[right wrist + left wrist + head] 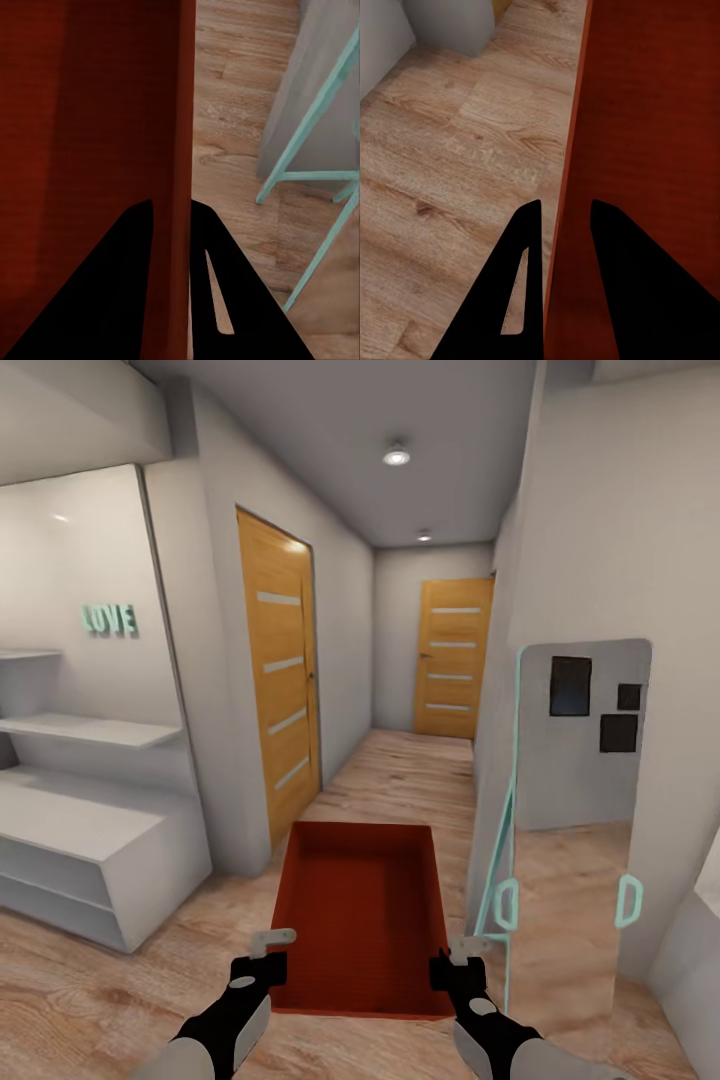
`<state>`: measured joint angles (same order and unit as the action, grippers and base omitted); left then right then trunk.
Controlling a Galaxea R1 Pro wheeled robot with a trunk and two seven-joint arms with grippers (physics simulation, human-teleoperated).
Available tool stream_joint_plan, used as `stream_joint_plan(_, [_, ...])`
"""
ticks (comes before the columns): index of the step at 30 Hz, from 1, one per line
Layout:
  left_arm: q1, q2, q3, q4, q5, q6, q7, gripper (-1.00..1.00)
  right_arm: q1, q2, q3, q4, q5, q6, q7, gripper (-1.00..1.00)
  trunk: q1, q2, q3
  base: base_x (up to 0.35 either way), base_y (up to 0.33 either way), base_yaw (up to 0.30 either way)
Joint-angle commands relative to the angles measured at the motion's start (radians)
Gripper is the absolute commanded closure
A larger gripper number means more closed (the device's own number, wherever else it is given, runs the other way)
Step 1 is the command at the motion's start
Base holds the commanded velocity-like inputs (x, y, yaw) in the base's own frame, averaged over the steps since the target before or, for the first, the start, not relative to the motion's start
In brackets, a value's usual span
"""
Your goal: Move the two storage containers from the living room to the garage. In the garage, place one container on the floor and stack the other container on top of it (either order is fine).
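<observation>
Head view: orange-red storage container [362, 905] carried between both arms in a hallway, wooden doors [452, 658] ahead; garage not reached.
Left wrist: left gripper [562, 225] clamped on its left wall.
Right wrist: right gripper [171, 214] clamped on right wall.

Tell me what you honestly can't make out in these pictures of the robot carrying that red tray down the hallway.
- Second bin: whether another lies under the orange-red shallow rectangular bin can't be told; head view, its floor hides it.
- Black left gripper and black right gripper: each has a bin wall between its fingers, but contact is unclear.
</observation>
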<state>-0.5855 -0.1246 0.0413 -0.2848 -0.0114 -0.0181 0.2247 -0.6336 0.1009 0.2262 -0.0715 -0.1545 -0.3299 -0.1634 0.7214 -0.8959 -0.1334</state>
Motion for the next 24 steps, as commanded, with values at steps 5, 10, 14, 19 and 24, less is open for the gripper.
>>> stream_joint_plan(5, [-0.001, 0.017, 0.046, -0.004, -0.018, -0.042, 0.012, 1.0, -0.001, 0.0, -0.052, 0.001, -0.002, 0.0, 0.001, 1.0, 0.001, -0.001, -0.002, 0.322, 0.159, -0.003])
stream_joint_plan(10, [-0.002, 0.017, 0.046, -0.004, -0.018, -0.042, 0.012, 1.0, -0.001, 0.0, -0.051, 0.001, -0.002, 0.0, 0.001, 1.0, 0.001, -0.001, -0.002, 0.322, 0.16, 0.0])
stream_joint_plan(14, [-0.002, 0.017, 0.046, -0.004, -0.018, -0.042, 0.012, 1.0, -0.001, 0.0, -0.051, 0.001, -0.002, 0.0, 0.001, 1.0, 0.001, -0.001, -0.002, 0.322, 0.16, -0.002])
stream_joint_plan(19, [-0.002, 0.017, 0.046, -0.005, -0.018, -0.042, 0.012, 1.0, -0.001, 0.001, -0.051, 0.001, -0.002, 0.0, 0.0, 1.0, 0.001, -0.001, -0.002, 0.322, 0.16, -0.135])
stream_joint_plan(24, [-0.002, 0.017, 0.046, -0.004, -0.018, -0.043, 0.012, 1.0, -0.001, 0.0, -0.052, 0.001, -0.002, 0.0, 0.0, 1.0, 0.001, -0.001, -0.002, 0.322, 0.161, -0.233])
